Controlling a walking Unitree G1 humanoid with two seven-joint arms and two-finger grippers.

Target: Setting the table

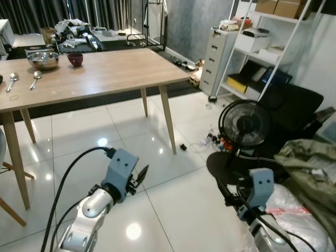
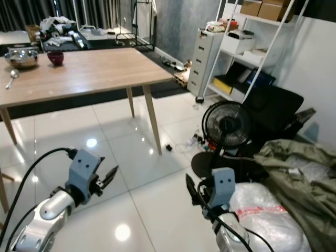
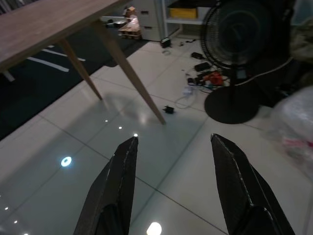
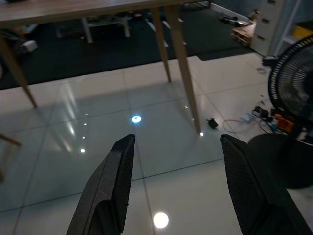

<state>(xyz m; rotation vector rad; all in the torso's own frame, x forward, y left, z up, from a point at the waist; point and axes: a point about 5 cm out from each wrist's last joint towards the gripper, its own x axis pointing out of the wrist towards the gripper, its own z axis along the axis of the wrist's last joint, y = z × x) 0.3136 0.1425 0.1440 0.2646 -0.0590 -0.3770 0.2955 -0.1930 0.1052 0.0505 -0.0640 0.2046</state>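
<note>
spoons [image 1: 23, 80], two of them, lay at the upper left of the left eye view on the wooden table [image 1: 121, 68], just beside a steel bowl [image 1: 43, 59] and a dark red bowl [image 1: 75, 59]. judged light, stiff and slippery metal; best pinched mid-handle. long axes ran roughly toward the camera, bowl ends at the far side. steel bowl likely light, gripped at the rim. left gripper [image 1: 140, 177] and right gripper [image 2: 190, 190] hung low over the white floor tiles [image 1: 157, 157], well apart from the table, both with fingers spread and empty.
</note>
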